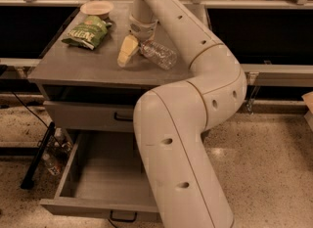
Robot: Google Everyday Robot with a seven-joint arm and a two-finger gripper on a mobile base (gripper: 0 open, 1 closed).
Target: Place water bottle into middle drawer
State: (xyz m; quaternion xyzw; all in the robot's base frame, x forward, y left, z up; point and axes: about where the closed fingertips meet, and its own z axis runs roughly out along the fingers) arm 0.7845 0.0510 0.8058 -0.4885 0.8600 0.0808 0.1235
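The water bottle (159,54) is clear and crinkled and lies on its side on the grey cabinet top (83,68), cap end toward the gripper. My gripper (135,47) hangs from the wrist at the bottle's left end, right against it, low over the cabinet top. The middle drawer (93,185) is pulled out low in front of the cabinet, with a bare grey floor and a black loop handle (122,217). My white arm (195,124) covers the drawer's right part.
A green chip bag (88,32) and a pale bowl (97,8) sit at the back left of the cabinet top. A shut drawer front (85,115) sits above the open drawer. Small bottles (53,161) and a black bar (36,158) lie on the floor at left.
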